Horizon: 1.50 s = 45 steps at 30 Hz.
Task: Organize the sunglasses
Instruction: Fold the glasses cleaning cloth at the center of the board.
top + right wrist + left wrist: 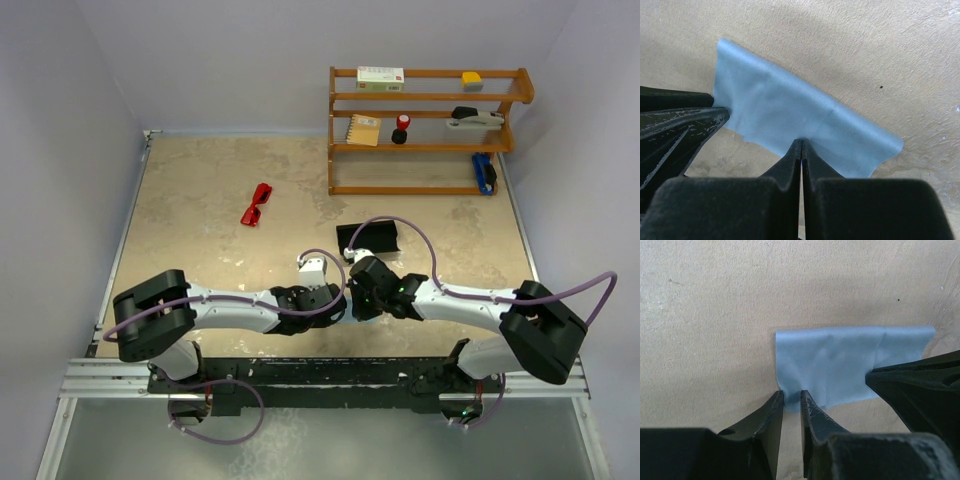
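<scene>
So, right jaws are clamped on the blue cloth (pixel 790 115), left jaws slightly apart at its corner. Red sunglasses (pixel 257 204) lie on the worktop (pixel 200 200), well apart from both.

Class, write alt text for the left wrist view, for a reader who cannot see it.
A light blue cloth lies on a beige table, its near left corner in the narrow gap between the fingertips of the left gripper. The dark right gripper shows at the right, over the cloth's near right corner.
</scene>
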Available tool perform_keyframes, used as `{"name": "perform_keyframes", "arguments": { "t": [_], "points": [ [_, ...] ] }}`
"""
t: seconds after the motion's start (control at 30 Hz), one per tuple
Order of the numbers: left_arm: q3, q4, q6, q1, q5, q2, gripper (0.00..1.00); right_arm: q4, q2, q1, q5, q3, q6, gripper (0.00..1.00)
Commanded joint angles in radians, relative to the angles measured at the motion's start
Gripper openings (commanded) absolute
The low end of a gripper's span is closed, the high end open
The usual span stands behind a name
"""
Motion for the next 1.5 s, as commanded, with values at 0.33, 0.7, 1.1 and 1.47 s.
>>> {"name": "perform_keyframes", "arguments": {
  "t": [0.33,0.7,1.1,1.47],
  "points": [
    [0.025,0.006,-0.002,-0.002,0.023,0.02,0.07,-0.045,0.023,0.004,-0.001,-0.055,0.009,0.0],
    [0.023,-0.01,-0.003,-0.003,0.013,0.012,0.0,-0.04,0.022,0.004,0.0,-0.061,0.012,0.0],
    [0.033,-0.05,0.019,-0.002,-0.003,-0.004,0.0,-0.036,-0.07,0.004,0.063,-0.032,0.004,0.13],
    [0.081,-0.139,0.084,-0.002,-0.037,-0.018,0.27,-0.119,-0.169,0.004,0.121,-0.015,0.062,0.2]
  ]
}}
